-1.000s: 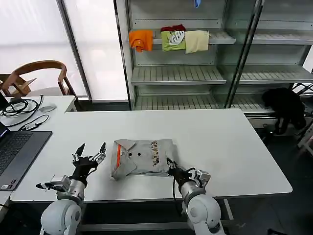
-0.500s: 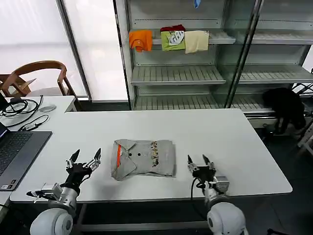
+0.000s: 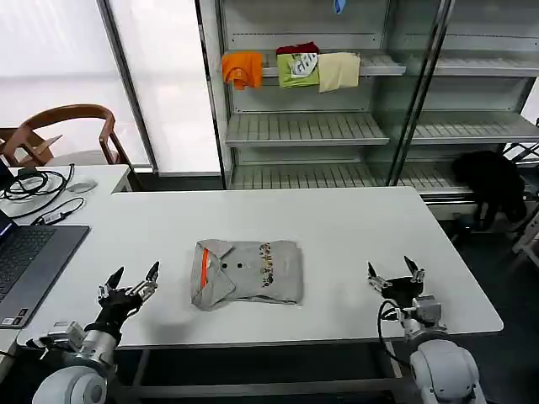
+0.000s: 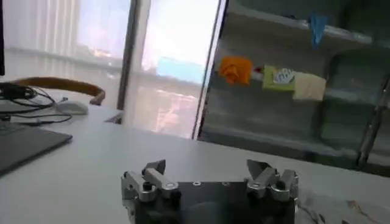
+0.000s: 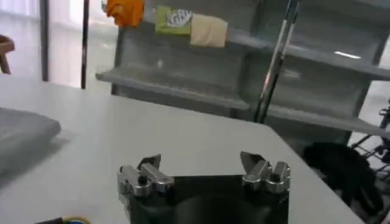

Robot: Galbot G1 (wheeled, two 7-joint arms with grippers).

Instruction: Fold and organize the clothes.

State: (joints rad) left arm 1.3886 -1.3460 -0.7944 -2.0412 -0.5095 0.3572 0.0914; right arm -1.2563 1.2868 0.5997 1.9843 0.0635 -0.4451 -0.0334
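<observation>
A folded light grey shirt [image 3: 247, 273] with an orange collar strip and small dark dots lies near the front middle of the white table [image 3: 337, 227]; its edge shows in the right wrist view as a grey fold [image 5: 24, 131]. My left gripper [image 3: 129, 281] stands open at the table's front left, well left of the clothes, nothing between its fingers [image 4: 206, 170]. My right gripper [image 3: 395, 275] is open at the front right, well right of the clothes, also empty [image 5: 201, 163].
A laptop [image 3: 29, 261], cables and a mouse [image 3: 80, 186] lie on the side table to the left, with a wooden chair [image 3: 63, 126] behind. A shelf unit behind the table carries folded orange [image 3: 243, 69], green [image 3: 298, 67] and cream [image 3: 339, 71] clothes.
Both grippers have drawn away from the folded shirt: the left moved outward to the left, the right let go of the shirt's right edge and moved far right. The shirt stays flat.
</observation>
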